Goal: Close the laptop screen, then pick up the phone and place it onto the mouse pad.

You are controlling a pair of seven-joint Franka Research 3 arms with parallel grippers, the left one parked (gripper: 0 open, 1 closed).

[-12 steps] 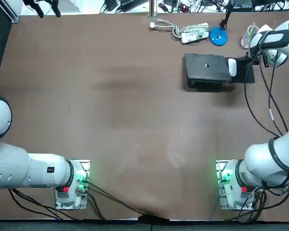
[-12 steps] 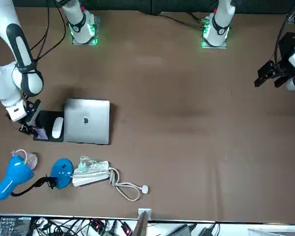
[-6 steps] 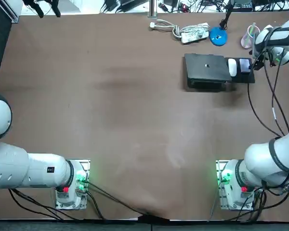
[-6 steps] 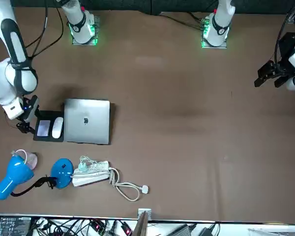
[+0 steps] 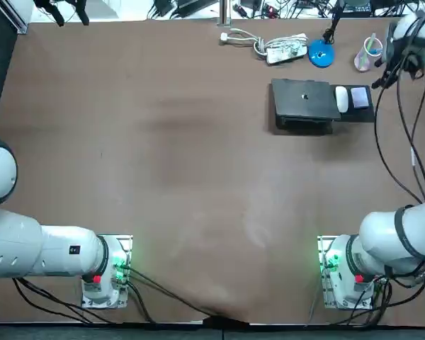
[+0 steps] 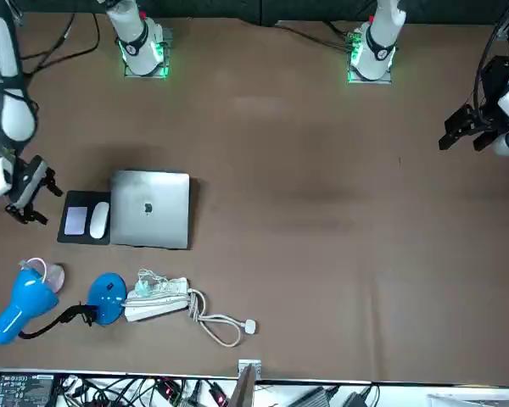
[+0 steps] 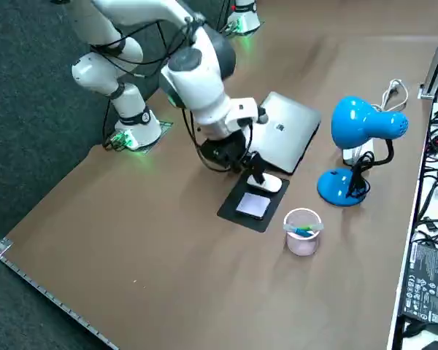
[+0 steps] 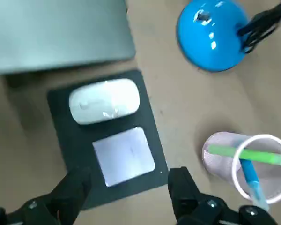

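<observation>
- The slim rectangular phone with a pale, glossy face lies flat on the black rectangular mouse pad. It sits wholly inside the pad's outline, on the half farther from the laptop.
- A white oval computer mouse shares the pad, just beside the phone with a thin strip of black between them.
- The silver-grey laptop has its lid down flat and touches the pad's edge on the brown tabletop.
- By this layout both parts of the task look done.
- Risk: the phone is close to the pad's outer edge, so a low or sideways move of the fingers could nudge it off the pad or against the mouse.
- Risk: a clear plastic cup holding green and blue pens and a blue desk lamp stand near, and a wide swing of the arm could tip the cup.
- The right end effector hangs above the pad's outer edge with its fingers spread wide apart, holding nothing and touching nothing.
</observation>
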